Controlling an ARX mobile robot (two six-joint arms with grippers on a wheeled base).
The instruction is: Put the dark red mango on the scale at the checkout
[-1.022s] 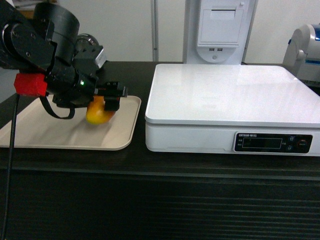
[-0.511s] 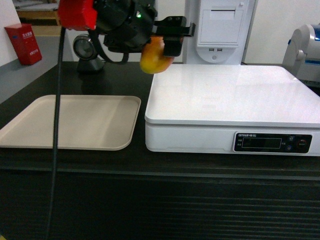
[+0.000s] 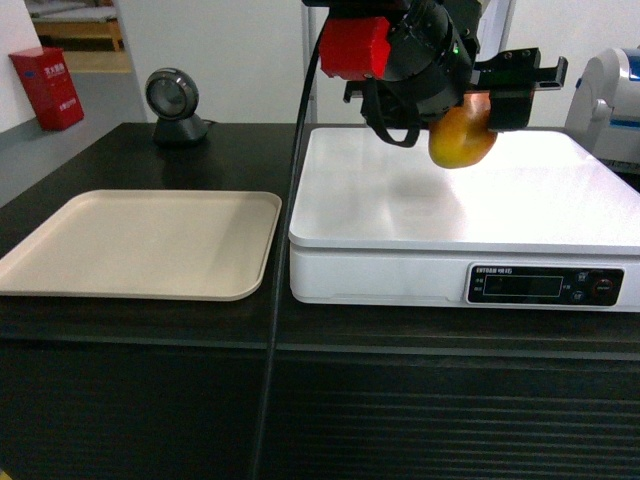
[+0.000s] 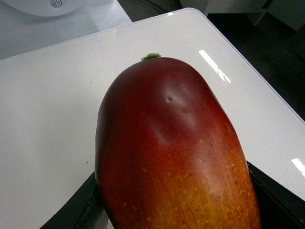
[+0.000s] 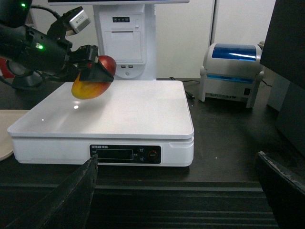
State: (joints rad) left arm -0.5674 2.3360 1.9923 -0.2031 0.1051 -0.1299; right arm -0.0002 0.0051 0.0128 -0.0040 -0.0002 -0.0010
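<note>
The dark red mango [image 3: 462, 137] hangs a little above the right half of the white scale [image 3: 400, 205], with my left gripper [image 3: 487, 112] shut on it. In the left wrist view the mango [image 4: 171, 152] fills the frame, red end forward, over the scale's glossy top [image 4: 47, 105], with black fingers [image 4: 76, 210] at its sides. The right wrist view shows the mango [image 5: 93, 81] over the scale's [image 5: 133, 109] back part. My right gripper [image 5: 178, 195] is open and empty, low in front of the checkout's slatted front [image 3: 400, 420].
A beige tray [image 3: 140, 240] lies on the counter left of the scale. A round scanner [image 3: 172, 100] and a red box [image 3: 45, 85] stand at the back left. Behind the scale is a white terminal [image 5: 124, 33]; a blue-lidded printer [image 5: 236, 67] sits to its right.
My left gripper has lifted the mango off the beige tray and carried it up and to the right, from the tray to above the scale's top.
</note>
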